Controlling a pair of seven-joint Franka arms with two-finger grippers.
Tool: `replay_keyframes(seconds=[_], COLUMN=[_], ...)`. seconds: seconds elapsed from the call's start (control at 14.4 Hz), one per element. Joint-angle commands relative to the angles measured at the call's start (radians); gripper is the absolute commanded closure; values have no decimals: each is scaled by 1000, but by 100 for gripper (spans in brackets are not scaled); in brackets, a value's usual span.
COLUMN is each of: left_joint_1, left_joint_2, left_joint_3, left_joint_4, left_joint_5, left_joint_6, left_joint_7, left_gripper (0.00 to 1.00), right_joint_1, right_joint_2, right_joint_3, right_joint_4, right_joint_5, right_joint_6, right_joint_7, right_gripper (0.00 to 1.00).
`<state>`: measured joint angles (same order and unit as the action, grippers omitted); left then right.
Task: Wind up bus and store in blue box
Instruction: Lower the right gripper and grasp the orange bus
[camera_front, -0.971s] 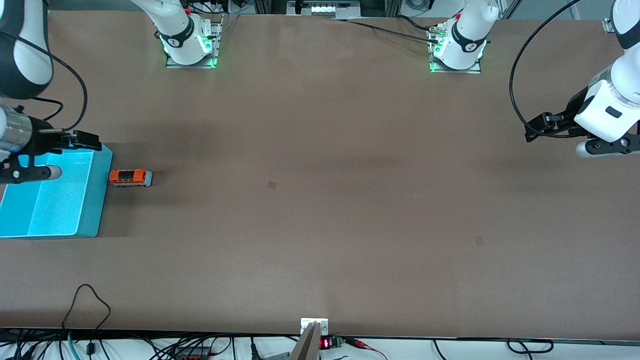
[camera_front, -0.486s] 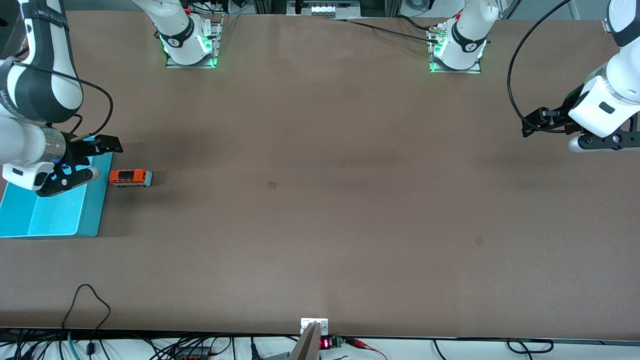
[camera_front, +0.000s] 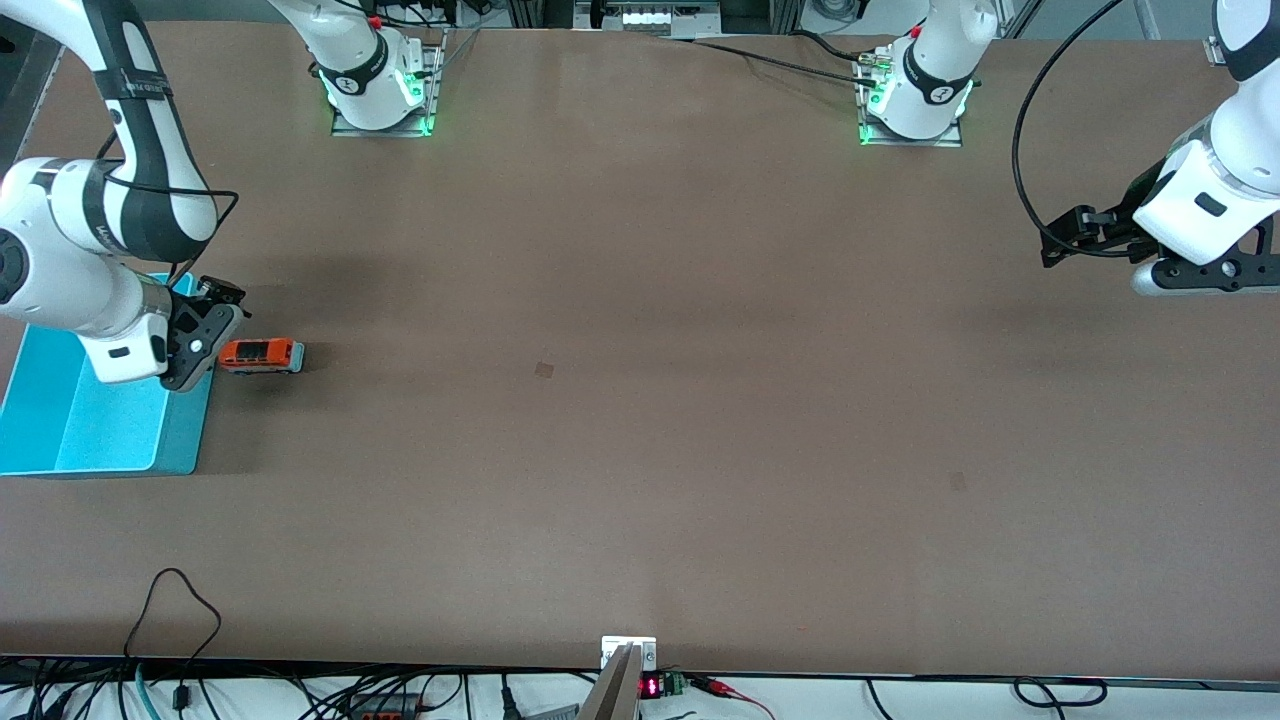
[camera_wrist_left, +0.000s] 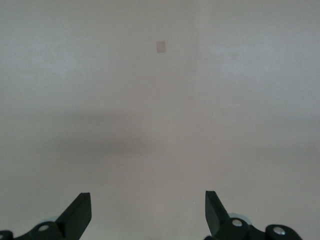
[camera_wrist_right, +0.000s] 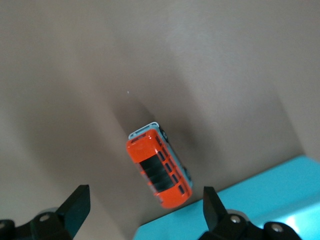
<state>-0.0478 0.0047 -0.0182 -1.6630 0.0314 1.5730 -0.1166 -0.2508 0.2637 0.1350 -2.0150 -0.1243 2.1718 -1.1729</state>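
- Orange toy bus (camera_front: 261, 355) with dark roof windows stood on the brown table (camera_front: 640, 400), just beside the turquoise plastic box (camera_front: 90, 425)
- Right gripper (camera_front: 205, 325) hung over the box's bus-side wall, fingers spread, empty
- Left gripper (camera_front: 1085, 240) waited well apart, fingers spread

no legible text, red display digits (camera_front: 651, 687) at table edge unreadable

Orange bus (camera_front: 261, 355) beside blue box (camera_front: 60, 430)

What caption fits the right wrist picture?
Open right gripper hovers over the orange toy bus beside the blue box.
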Motion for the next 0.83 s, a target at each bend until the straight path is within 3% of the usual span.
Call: replay_keyframes(seconds=[0.0, 0.28, 0.76], left_joint_1=[-4, -3, -3], left_joint_2=[-11, -11, -11], left_joint_3=[6, 7, 7], left_joint_4=[17, 15, 17], left_joint_5=[-15, -16, -16], left_joint_6=[-31, -45, -59], left_joint_7=[20, 17, 14], left_gripper=[0, 0, 0], right_joint_1=[-44, -85, -110], right_joint_2=[-37, -26, 25], right_joint_3=[28, 28, 28], right_joint_4=[-121, -235, -268], right_joint_5=[-12, -9, -9], right_joint_6=[139, 290, 387], right_joint_7=[-193, -336, -399], right_gripper=[0, 0, 0])
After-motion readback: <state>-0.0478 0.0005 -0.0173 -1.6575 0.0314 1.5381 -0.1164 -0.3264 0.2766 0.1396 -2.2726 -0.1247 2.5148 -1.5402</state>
